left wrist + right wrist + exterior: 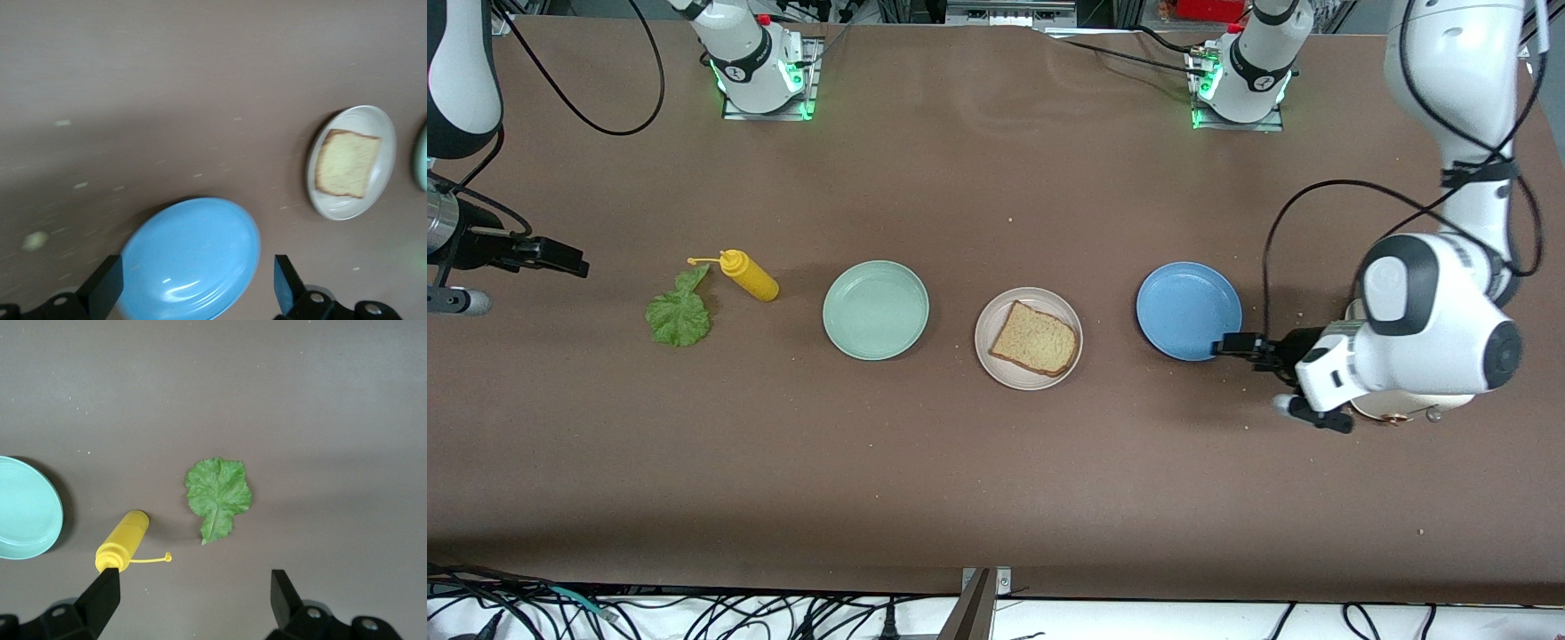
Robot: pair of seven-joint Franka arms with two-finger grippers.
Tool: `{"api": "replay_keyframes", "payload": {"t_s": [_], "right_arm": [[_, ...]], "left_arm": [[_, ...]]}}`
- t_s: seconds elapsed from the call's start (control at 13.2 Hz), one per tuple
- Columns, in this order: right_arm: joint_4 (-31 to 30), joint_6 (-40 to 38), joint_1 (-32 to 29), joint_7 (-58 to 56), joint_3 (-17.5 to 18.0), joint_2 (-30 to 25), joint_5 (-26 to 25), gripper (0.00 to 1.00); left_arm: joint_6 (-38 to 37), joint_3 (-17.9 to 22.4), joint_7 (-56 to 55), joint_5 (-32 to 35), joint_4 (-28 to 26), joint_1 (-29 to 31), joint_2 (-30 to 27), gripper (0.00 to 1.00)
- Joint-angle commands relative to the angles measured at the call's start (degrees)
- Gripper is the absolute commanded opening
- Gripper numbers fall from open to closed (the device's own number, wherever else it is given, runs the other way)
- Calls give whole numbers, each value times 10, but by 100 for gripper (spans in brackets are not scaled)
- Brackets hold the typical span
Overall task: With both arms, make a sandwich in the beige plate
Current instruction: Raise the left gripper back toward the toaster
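The beige plate (990, 354) sits mid-table with one slice of bread (1034, 338) lying on it. The lettuce leaf (679, 313) lies flat on the table toward the right arm's end. No second slice shows. My left gripper (1238, 347) is open and empty, over the edge of the blue plate (1188, 310). The left wrist view shows its fingers (103, 288) either side of the blue plate (190, 257), with the beige plate (343, 208) and bread (347, 163) farther off. My right gripper (569, 260) is open and empty, beside the lettuce (217, 495).
A yellow squeeze bottle (751, 275) lies on its side next to the lettuce, cap strap loose. A mint-green plate (876, 309) sits between bottle and beige plate. A pale round thing (1396, 411) is mostly hidden under the left arm's wrist.
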Motion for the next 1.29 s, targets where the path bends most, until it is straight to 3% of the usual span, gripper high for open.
{"api": "replay_keyframes", "payload": {"t_s": [0.0,0.23,0.76,1.21], "right_arm": [[-2,-5,-1,-13,0,1,11,100],[-19,3,-1,-17,1,0,12,100],[-29,1,-1,-24,0,-2,20,100],[-37,2,-2,-25,0,-3,21,100]], "left_arm": [[-39,3,-13,83,-1,14,-40,99],[-58,1,-19,173,0,12,-67,99],[-195,2,-27,217,94,13,-69,99],[-267,0,-105,254,142,7,-69,99]]}}
